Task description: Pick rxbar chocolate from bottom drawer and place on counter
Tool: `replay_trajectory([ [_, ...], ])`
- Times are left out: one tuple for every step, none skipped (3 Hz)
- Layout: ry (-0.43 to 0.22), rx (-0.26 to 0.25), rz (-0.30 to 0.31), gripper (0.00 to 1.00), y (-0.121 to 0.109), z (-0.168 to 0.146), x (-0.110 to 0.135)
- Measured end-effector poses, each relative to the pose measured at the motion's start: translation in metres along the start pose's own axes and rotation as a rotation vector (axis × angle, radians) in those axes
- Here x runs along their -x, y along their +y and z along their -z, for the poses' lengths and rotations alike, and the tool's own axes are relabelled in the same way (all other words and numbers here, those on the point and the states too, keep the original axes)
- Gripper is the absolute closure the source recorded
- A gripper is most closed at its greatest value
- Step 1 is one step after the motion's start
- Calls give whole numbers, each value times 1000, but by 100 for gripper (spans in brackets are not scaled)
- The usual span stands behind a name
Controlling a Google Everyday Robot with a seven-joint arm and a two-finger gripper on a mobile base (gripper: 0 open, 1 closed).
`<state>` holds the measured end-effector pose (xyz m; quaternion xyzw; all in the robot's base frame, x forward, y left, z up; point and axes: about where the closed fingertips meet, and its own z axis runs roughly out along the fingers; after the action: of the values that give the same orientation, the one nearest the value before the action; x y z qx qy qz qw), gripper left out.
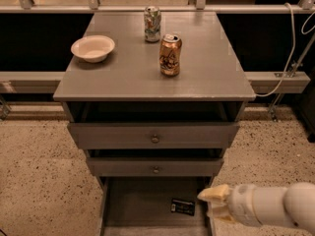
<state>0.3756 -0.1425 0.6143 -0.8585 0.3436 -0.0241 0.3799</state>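
We see a grey cabinet on a speckled floor. Its counter carries three things. The bottom drawer is pulled out, with its plain grey floor in view. Above it, the two shallower drawers, each with a small round knob, sit nearly shut.

The white arm comes in from the lower right corner of the view. Its gripper hangs at the right wall of the bottom drawer. We make out two cream fingers wide apart, with nothing between them.

A pale bowl sits near the counter's left edge, toward the back. A copper-coloured can stands upright about mid-counter, slightly right of centre. A silver can stands behind it, close to the back edge.

The rxbar chocolate lies flat on the bottom drawer's floor, in the right half and toward the front. It is just left of the gripper and not touching it.
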Motion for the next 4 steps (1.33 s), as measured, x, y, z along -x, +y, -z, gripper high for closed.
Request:
replay_trajectory([
  [81,-110,-140,0,39,21,-44],
  [167,-120,-227,0,65,23,-72],
  [192,-136,-265,0,66,23,-79],
  [248,-98,-346,0,69,14,-90],
])
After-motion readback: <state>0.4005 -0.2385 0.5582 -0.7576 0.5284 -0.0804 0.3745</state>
